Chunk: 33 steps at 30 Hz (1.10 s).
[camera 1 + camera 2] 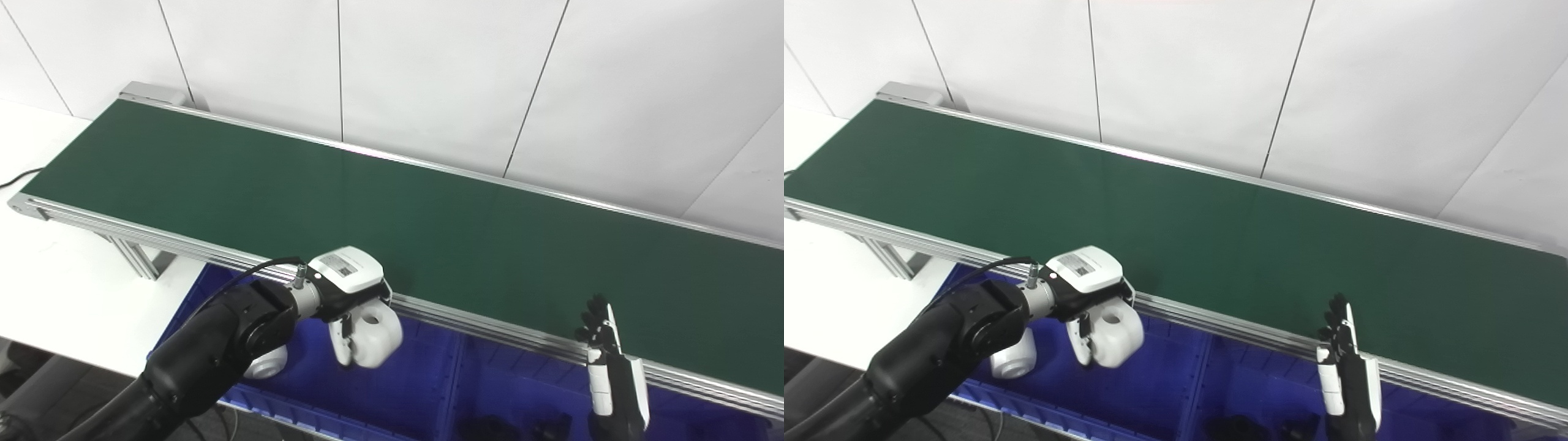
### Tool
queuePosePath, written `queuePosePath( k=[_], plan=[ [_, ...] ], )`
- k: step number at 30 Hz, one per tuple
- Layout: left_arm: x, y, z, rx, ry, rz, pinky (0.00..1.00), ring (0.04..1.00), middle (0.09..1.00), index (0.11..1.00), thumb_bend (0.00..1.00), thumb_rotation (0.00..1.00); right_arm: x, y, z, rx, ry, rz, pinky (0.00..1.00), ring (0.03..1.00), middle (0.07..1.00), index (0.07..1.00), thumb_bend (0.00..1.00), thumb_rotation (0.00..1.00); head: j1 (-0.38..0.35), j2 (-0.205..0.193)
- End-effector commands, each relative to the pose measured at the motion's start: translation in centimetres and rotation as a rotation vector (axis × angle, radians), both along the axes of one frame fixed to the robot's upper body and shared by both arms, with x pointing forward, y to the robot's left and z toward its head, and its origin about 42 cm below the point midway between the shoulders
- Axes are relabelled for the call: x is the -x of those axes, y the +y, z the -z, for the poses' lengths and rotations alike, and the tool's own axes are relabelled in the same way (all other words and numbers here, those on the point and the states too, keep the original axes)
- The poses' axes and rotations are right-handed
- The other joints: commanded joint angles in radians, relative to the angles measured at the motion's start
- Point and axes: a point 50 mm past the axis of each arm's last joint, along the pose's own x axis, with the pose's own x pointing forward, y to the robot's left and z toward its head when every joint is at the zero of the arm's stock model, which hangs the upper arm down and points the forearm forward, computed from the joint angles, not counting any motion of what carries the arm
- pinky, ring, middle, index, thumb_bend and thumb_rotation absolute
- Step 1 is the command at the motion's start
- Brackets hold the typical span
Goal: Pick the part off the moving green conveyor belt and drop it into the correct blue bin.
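Observation:
The green conveyor belt runs from far left to near right and carries no part. My left hand is shut on a white rounded part with a hole. It holds the part just in front of the belt's front rail, above the left blue bin. Another white part lies in that bin, partly behind my forearm. My right hand is open and empty. Its fingers point up, edge-on, over the belt's front edge, past the rail.
Dark parts lie in the right bin near the picture's bottom edge. A divider wall separates the two bins. The belt's aluminium front rail runs just above the bins. A white table lies at the left, under the belt's end.

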Motion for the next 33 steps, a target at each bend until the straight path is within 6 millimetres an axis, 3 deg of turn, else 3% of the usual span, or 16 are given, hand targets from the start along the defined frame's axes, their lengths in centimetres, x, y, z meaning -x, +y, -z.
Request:
queuePosePath(
  k=[1,10,18,20,23,24,25,28,29,30,33],
  plan=[
    [-0.5,0.3,-1.6,0.021,0.003,0.005,0.98,0.994,0.996,0.990,1.00,0.53,-0.5,0.2,-0.9,0.003,-0.029,0.004,0.96,0.970,0.974,1.000,0.88,1.00,-0.001,0.003],
    [-0.2,-0.2,-2.5,0.048,0.093,0.019,1.00,1.000,1.000,1.000,1.00,0.58,-0.6,0.3,-1.0,0.001,-0.030,0.001,0.97,0.969,0.974,1.000,0.87,0.99,-0.002,0.004],
    [0.2,-0.4,-3.2,0.116,0.072,0.022,1.00,1.000,1.000,1.000,1.00,0.58,-0.8,0.7,-1.0,-0.015,-0.034,-0.003,0.97,0.971,0.975,1.000,0.88,0.98,-0.020,0.007],
    [0.5,-0.3,-3.5,0.204,0.050,0.020,1.00,1.000,1.000,1.000,1.00,0.61,-0.8,1.0,-1.1,-0.020,-0.030,-0.003,0.96,0.970,0.975,1.000,0.89,0.99,-0.064,0.016],
    [0.9,-0.1,-3.8,0.344,0.029,0.013,1.00,1.000,1.000,1.000,1.00,0.75,-0.8,1.8,-1.3,-0.024,-0.026,-0.008,0.96,0.972,0.979,1.000,0.90,0.99,-0.140,0.028],
    [1.1,0.1,-3.9,0.399,0.033,-0.003,1.00,1.000,1.000,1.000,0.99,0.77,-0.8,2.2,-1.4,-0.032,-0.026,-0.013,0.96,0.976,0.982,1.000,0.90,0.98,-0.201,0.036],
    [1.3,0.1,-4.0,0.459,0.033,-0.019,0.99,1.000,1.000,1.000,0.95,0.77,-0.9,2.6,-1.6,-0.042,-0.025,-0.018,0.97,0.982,0.986,1.000,0.91,0.98,-0.201,0.036],
    [2.2,-0.2,-3.7,0.664,0.044,-0.100,0.95,1.000,1.000,1.000,0.85,0.78,-1.0,4.3,-2.0,-0.029,-0.018,-0.020,0.99,0.975,0.982,1.000,0.90,0.98,-0.330,0.033],
    [2.4,-0.3,-3.5,0.722,0.056,-0.129,0.93,1.000,1.000,1.000,0.82,0.78,-1.1,4.7,-2.0,-0.022,-0.017,-0.019,0.99,0.973,0.980,1.000,0.89,0.99,-0.330,0.033],
    [2.6,-0.4,-3.1,0.777,0.071,-0.161,0.89,1.000,1.000,1.000,0.81,0.78,-1.1,5.2,-2.1,-0.020,-0.016,-0.018,0.98,0.969,0.977,1.000,0.89,0.99,-0.393,0.030],
    [3.4,-1.2,-1.9,0.949,0.143,-0.286,0.88,1.000,1.000,1.000,0.82,0.83,-1.3,6.6,-2.2,-0.024,-0.010,-0.014,0.97,0.974,0.979,0.999,0.90,0.99,-0.457,0.024]
  ],
)
